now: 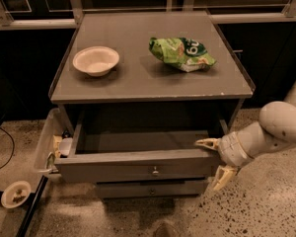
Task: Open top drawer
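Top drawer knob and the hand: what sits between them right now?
Only the bare grey front panel of the top drawer, as the camera view shows. The hand sits open at the panel's right end, right of the knob.

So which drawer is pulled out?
The top drawer, the wide one just under the tabletop: you can see inside. The smaller drawer below is pushed in. The hand is at the open one's right end.

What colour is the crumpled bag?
The bag is green with white print, camera view. The claw is at the open top drawer's right end.
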### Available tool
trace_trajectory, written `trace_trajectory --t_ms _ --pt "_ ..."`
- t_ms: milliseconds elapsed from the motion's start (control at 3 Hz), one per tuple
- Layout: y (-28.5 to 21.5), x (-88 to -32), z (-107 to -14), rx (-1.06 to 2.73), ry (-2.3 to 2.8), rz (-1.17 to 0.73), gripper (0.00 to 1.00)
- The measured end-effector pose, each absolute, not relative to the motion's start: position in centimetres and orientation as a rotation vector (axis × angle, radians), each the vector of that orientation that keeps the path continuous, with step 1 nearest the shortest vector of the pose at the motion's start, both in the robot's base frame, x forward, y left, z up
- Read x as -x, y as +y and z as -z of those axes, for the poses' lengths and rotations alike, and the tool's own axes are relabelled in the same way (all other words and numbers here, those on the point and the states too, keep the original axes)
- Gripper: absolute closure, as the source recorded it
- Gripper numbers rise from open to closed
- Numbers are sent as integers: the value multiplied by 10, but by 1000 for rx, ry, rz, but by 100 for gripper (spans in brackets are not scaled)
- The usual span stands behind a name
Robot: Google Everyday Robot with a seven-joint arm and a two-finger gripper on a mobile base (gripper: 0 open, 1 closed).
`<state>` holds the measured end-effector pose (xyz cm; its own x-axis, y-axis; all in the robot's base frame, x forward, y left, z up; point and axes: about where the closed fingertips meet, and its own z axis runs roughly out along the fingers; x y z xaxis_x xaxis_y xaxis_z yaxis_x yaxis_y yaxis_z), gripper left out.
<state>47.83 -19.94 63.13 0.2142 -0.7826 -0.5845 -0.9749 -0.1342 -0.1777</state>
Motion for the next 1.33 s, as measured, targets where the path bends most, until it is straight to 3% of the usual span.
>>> trace_trajectory --t_ms 667,1000,1333 --pt "-210 -448 -632 1933 1613 -436 63" --pt "-210 -448 -632 1933 1612 -436 62" --pt "-210 -448 -632 1933 1612 -437 38"
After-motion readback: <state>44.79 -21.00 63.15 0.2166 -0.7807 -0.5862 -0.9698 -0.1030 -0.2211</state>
